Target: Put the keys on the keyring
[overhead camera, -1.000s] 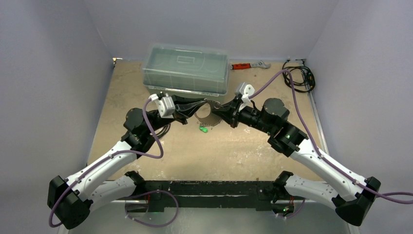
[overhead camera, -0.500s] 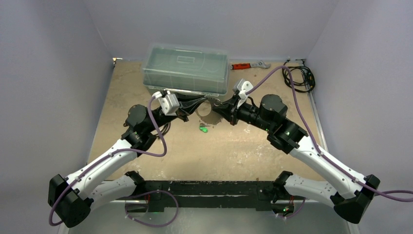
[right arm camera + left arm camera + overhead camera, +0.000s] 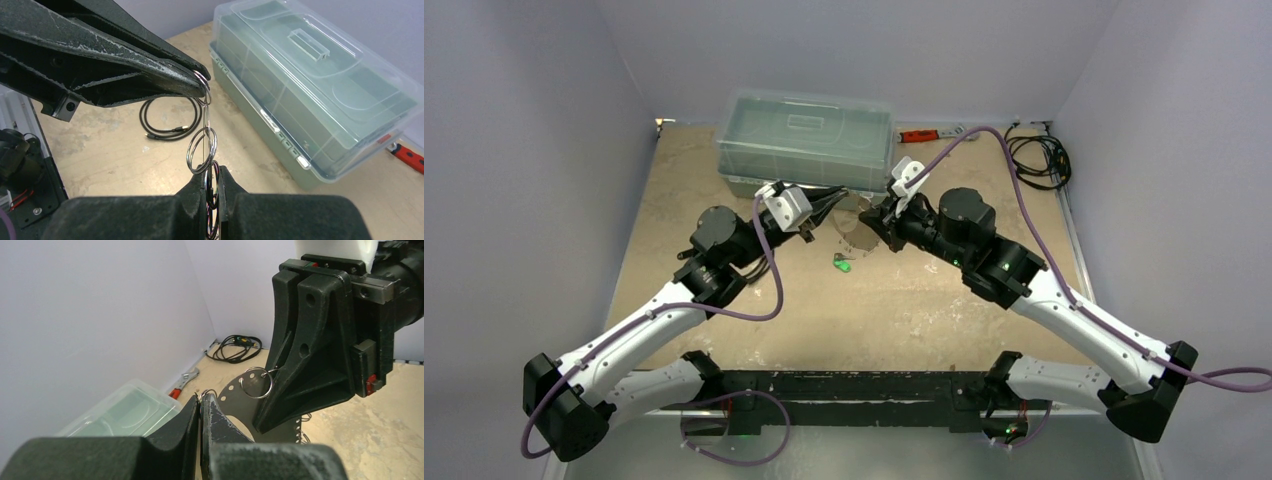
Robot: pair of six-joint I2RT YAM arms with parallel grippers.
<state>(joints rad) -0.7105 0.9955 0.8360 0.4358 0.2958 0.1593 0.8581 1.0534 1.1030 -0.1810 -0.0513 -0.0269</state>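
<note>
Silver is seen on the keyring (image 3: 190, 150), bright green on the key head (image 3: 843, 264), translucent pale green on the box (image 3: 806, 140), mottled beige on the surface (image 3: 904, 310).

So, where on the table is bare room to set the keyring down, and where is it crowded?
Bare table lies between the green key and the base rail, and left of the plastic box. Crowded: in front of the box, where the left gripper and right gripper both pinch the keyring.

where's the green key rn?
In the top view the green key lies on the table, just nearward of where the left gripper and right gripper meet, held by neither.
</note>
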